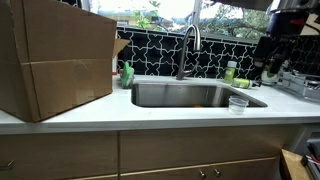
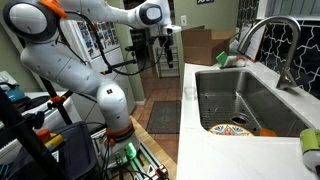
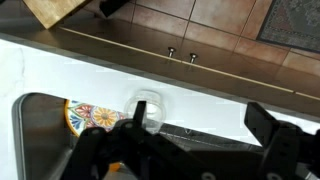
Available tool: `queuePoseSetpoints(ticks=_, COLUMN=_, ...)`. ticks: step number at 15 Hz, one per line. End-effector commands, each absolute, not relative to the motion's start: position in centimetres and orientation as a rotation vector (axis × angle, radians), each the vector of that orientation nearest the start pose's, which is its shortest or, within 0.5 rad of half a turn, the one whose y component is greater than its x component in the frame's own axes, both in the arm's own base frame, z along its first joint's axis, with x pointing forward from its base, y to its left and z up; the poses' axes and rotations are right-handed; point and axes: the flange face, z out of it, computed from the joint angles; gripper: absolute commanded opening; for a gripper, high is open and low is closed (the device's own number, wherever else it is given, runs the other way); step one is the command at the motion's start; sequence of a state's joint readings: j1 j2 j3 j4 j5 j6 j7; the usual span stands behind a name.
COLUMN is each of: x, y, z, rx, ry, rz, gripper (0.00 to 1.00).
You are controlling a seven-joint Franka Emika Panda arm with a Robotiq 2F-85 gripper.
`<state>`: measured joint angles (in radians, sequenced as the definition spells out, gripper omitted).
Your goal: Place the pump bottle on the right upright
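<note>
The pump bottle, small and pale green, is on the white counter right of the faucet, by the tiled back wall. It also shows in an exterior view; I cannot tell if it stands or lies. My gripper hangs in the air to the right of it, open and empty, and also shows in an exterior view. In the wrist view the open jaws frame the counter's front edge and a clear plastic cup. The bottle is out of the wrist view.
The clear cup stands at the sink's right front corner. The steel sink holds a colourful plate. A faucet, a brighter green bottle and a large cardboard box stand to the left.
</note>
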<state>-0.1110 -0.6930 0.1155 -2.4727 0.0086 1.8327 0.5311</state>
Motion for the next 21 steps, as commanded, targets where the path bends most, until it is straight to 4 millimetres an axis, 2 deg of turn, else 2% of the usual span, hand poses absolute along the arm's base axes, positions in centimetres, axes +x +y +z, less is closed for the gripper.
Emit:
queuePoseSetpoints(ticks=1, x=34.4, y=-0.7, z=52.2, rx=-3.041, ry=0.946, rz=-0.087, gripper=1.00)
queuePoseSetpoints(ticks=3, x=33.6, y=-2.2, z=51.7, rx=-3.008, ry=1.025, rz=-0.076, gripper=1.00)
queuePoseSetpoints(ticks=7, x=33.3, y=-2.2, z=51.9, rx=-2.999, ry=1.050, rz=-0.088, gripper=1.00)
queuePoseSetpoints(ticks=8, x=33.7, y=-2.6, z=51.8, rx=-2.987, ry=1.086, rz=-0.087, gripper=1.00)
queuePoseSetpoints(ticks=10, x=35.5, y=-5.9, z=51.6, rx=-2.860, ry=1.303, rz=-0.080, gripper=1.00)
queuePoseSetpoints(ticks=13, x=36.2, y=-12.1, z=50.7, rx=-2.739, ry=1.524, rz=-0.084, gripper=1.00)
queuePoseSetpoints(ticks=16, x=36.2, y=-18.0, z=49.4, rx=-2.574, ry=1.733, rz=-0.081, gripper=1.00)
queuePoseSetpoints(ticks=21, x=35.1, y=-24.7, z=46.4, rx=-2.281, ry=2.047, rz=-0.061, gripper=1.00)
